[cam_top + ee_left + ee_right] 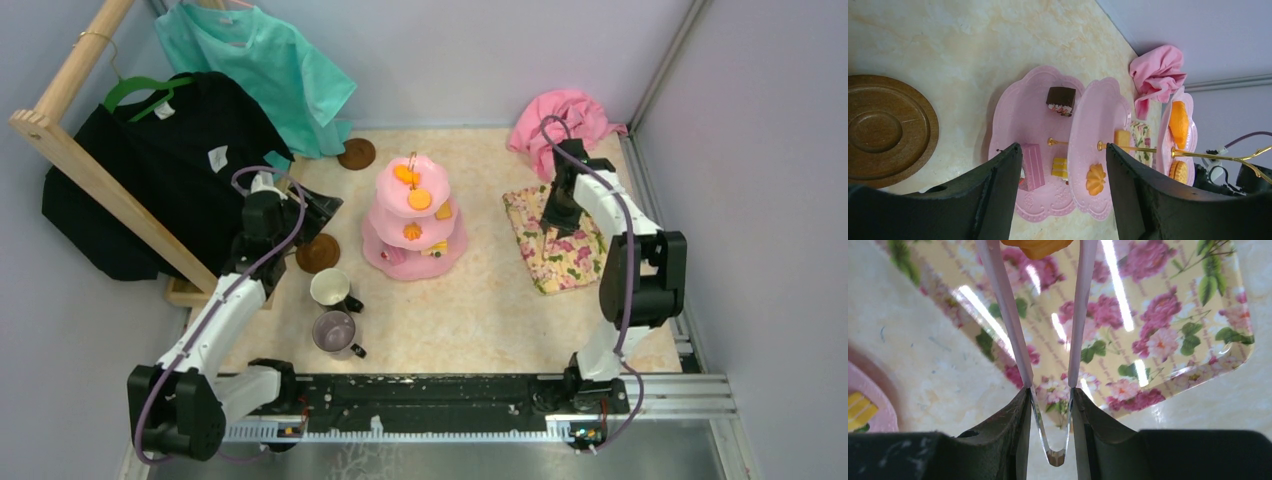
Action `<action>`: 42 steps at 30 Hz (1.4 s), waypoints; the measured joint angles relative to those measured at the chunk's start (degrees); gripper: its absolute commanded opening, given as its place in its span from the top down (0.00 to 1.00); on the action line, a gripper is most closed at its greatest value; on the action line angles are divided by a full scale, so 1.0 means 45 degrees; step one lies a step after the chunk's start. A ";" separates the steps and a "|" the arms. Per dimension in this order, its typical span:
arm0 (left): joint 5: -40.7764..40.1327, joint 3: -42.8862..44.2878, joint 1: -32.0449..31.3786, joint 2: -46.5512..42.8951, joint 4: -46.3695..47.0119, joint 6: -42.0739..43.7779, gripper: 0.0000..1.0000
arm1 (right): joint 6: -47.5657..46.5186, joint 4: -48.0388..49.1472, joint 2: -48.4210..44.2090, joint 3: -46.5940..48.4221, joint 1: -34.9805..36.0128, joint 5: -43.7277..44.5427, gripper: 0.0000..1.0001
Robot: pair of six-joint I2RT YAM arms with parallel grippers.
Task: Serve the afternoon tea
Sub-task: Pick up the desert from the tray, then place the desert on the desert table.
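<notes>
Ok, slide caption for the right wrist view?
Right end effector squeezes pink tongs holding an orange snack over the floral mat.

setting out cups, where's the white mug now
In the top view the white mug stands left of centre, between a brown saucer behind it and the grey-purple mug in front.

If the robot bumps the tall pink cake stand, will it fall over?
Probably tippy: the cake stand is tall on one thin gold post, though its bottom plate is widest. The snacks look loose, so a shove would likely slide them off. It looks stiff.
</notes>
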 measured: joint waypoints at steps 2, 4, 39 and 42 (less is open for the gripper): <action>-0.0141 0.0005 0.0000 -0.0058 -0.0015 -0.0141 0.32 | 0.0000 -0.0083 -0.0505 -0.0228 0.0617 0.0024 0.91; -0.0267 0.0005 0.0000 -0.0151 -0.0092 -0.0277 0.32 | 0.0044 -0.0204 -0.1103 -0.0413 0.1209 0.0039 0.91; -0.2905 0.1059 0.0034 -0.0491 -0.1821 -0.1603 0.33 | 0.5377 -0.2293 -0.0612 0.2744 1.3333 0.2652 0.93; -0.3196 0.1161 0.0058 -0.0092 -0.1977 -0.2006 0.33 | 0.5367 -0.2123 0.0486 0.3949 1.3425 0.2725 0.93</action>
